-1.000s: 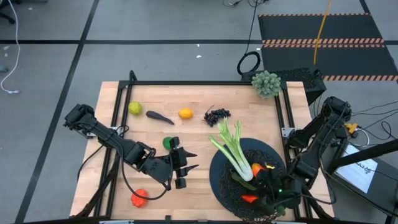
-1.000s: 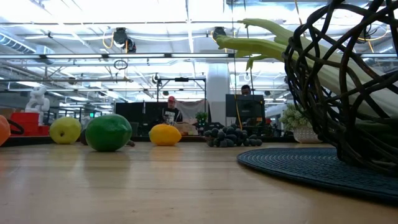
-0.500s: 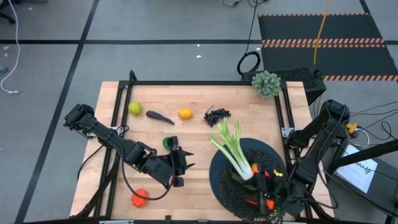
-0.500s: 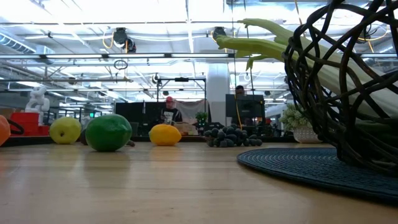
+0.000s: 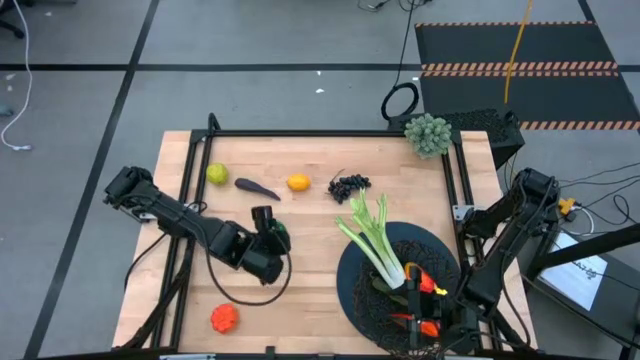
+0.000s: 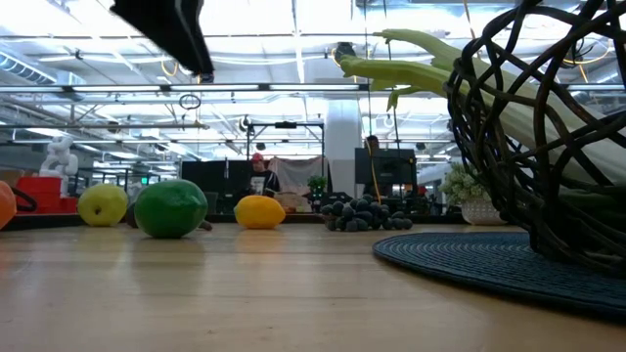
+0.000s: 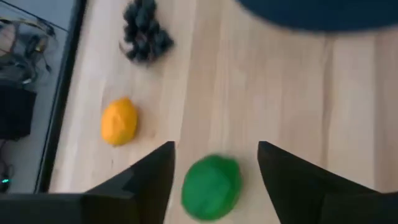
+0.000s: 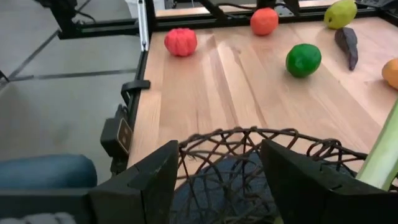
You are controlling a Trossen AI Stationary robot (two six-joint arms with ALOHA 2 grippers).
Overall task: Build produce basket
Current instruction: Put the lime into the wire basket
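the left gripper (image 7: 214, 168) hangs spread wide over the round green lime (image 7: 211, 187), which sits on the wooden table (image 7: 280, 99) between its fingers, untouched. the right gripper (image 8: 217, 171), also parted and empty, sits over the black wire-mesh basket (image 8: 249, 146), whose near rim is cut off. in the high view the left arm partly hides the lime.

Bright, even overhead lighting (ceiling strips glare in the low view); left wrist view motion-blurred.
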